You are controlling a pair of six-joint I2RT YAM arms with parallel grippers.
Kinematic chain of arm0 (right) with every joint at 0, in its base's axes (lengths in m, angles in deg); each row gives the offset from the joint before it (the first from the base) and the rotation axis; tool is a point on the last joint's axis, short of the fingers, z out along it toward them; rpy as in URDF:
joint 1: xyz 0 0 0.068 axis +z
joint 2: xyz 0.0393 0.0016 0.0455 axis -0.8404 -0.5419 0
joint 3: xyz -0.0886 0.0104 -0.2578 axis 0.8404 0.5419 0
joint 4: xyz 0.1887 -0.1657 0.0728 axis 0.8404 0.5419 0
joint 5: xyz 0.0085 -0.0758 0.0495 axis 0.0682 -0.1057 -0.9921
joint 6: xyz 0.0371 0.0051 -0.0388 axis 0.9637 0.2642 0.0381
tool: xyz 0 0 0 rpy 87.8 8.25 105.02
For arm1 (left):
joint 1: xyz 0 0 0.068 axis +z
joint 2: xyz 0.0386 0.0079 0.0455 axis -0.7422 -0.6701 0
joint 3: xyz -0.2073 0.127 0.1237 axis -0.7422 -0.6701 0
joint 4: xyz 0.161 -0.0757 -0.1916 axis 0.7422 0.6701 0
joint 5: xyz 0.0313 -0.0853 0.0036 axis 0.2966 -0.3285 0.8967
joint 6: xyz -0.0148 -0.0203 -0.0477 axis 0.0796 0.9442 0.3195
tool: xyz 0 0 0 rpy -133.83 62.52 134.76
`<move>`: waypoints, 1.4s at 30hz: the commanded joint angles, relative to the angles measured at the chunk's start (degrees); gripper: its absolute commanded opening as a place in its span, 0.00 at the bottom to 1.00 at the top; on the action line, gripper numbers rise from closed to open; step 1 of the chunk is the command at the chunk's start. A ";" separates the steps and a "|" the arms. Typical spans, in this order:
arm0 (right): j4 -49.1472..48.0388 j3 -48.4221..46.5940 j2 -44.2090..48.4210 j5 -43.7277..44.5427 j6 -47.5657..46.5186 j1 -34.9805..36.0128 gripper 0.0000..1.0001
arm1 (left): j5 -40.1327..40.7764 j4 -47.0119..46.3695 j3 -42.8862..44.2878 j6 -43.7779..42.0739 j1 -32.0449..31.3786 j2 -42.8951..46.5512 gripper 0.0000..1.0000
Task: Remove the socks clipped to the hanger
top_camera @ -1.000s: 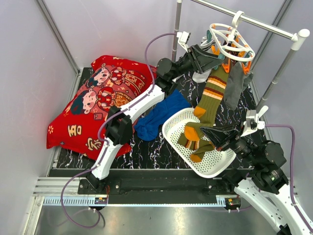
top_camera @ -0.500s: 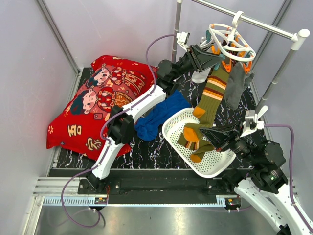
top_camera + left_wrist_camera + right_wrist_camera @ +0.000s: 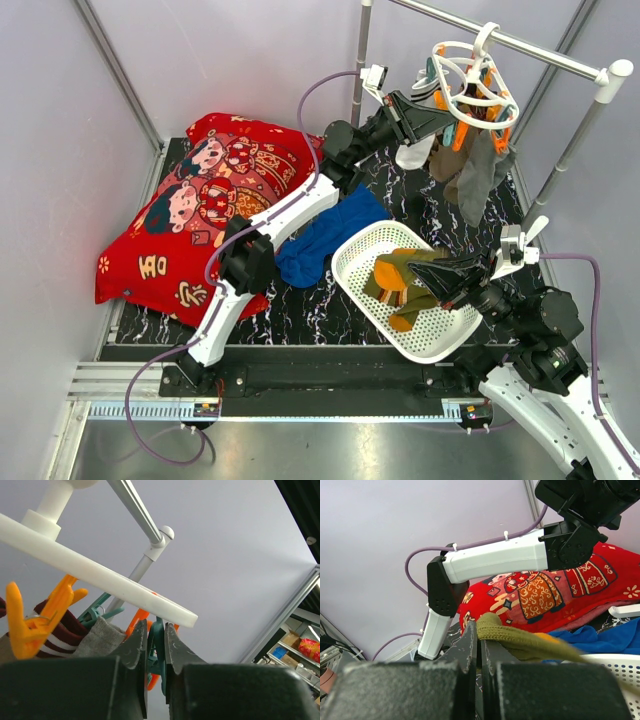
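The white ring hanger (image 3: 470,72) hangs by its hook from the rail at top right. My left gripper (image 3: 438,110) is up at its left side, shut on a teal peg (image 3: 159,641) under the ring (image 3: 100,575). A grey sock (image 3: 478,180), a white sock (image 3: 412,155) and a brown one (image 3: 446,165) hang clipped. An olive-green sock (image 3: 405,280) with orange toes lies in the basket, free of the hanger. My right gripper (image 3: 442,274) is shut on its foot over the basket.
A white perforated basket (image 3: 345,268) stands at centre right. A blue cloth (image 3: 325,235) lies beside it, and a red printed cushion (image 3: 200,210) fills the left. A metal rail (image 3: 560,58) and upright poles (image 3: 362,60) stand around the hanger.
My left gripper has closed on the teal peg. The olive-green sock came off the hanger and dropped into the basket, its foot still in my right gripper.
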 commanded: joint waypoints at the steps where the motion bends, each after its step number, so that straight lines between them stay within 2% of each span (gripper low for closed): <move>1: -2.25 -0.27 0.27 -1.12 0.72 0.05 0.00 | 0.82 -0.11 2.72 -0.81 0.07 2.11 0.05; 4: -1.12 -0.09 0.18 -0.77 0.54 0.05 0.00 | 0.64 -0.63 1.41 -0.99 0.07 2.55 0.16; 5: 0.63 -0.01 0.18 -0.07 0.80 0.05 0.00 | 0.73 -1.33 0.62 -0.90 0.15 3.34 0.29; 9: 8.19 0.26 0.71 3.71 2.56 0.05 0.03 | 1.43 -3.71 -4.56 -0.90 0.77 5.71 0.41; 11: 13.71 0.96 1.32 6.87 3.70 0.05 0.07 | 1.87 -3.62 -6.77 -1.07 1.03 6.68 0.43; 17: 23.40 3.51 -0.07 12.85 9.66 0.05 0.08 | 3.36 -1.61 -15.80 -5.89 1.47 12.91 0.64; 21: 24.73 6.23 -1.22 14.52 14.33 0.05 0.15 | 8.09 -0.81 -25.12 -7.75 2.26 18.10 0.76; 25: 24.82 7.11 -1.92 19.60 17.41 0.05 0.18 | 10.40 -0.90 -31.29 -9.60 2.70 22.67 0.80; 27: 24.99 6.85 -2.71 21.29 19.43 0.05 0.28 | 10.83 1.47 -33.74 -11.44 2.97 24.08 0.82; 28: 25.00 6.15 -3.50 22.51 19.88 0.05 0.38 | 11.10 2.26 -34.54 -12.14 3.06 25.83 0.83; 29: 25.17 5.63 -3.94 22.96 19.71 -0.04 0.47 | 11.80 4.01 -35.94 -13.37 3.23 26.97 0.89; 32: 26.05 2.82 -5.88 25.86 18.04 0.05 0.67 | 13.82 7.35 -42.35 -16.10 4.11 32.42 0.93; 33: 26.05 2.02 -6.23 26.48 17.25 0.05 0.68 | 14.26 7.89 -44.02 -16.80 4.37 33.91 0.99; 37: 25.96 -4.29 -9.21 31.21 12.25 0.05 0.73 | 15.93 14.20 -52.54 -23.28 5.60 43.21 0.99; 42: 25.61 -13.51 -14.83 38.42 5.04 -0.04 0.76 | 17.78 33.17 -53.44 -34.28 5.87 52.54 0.99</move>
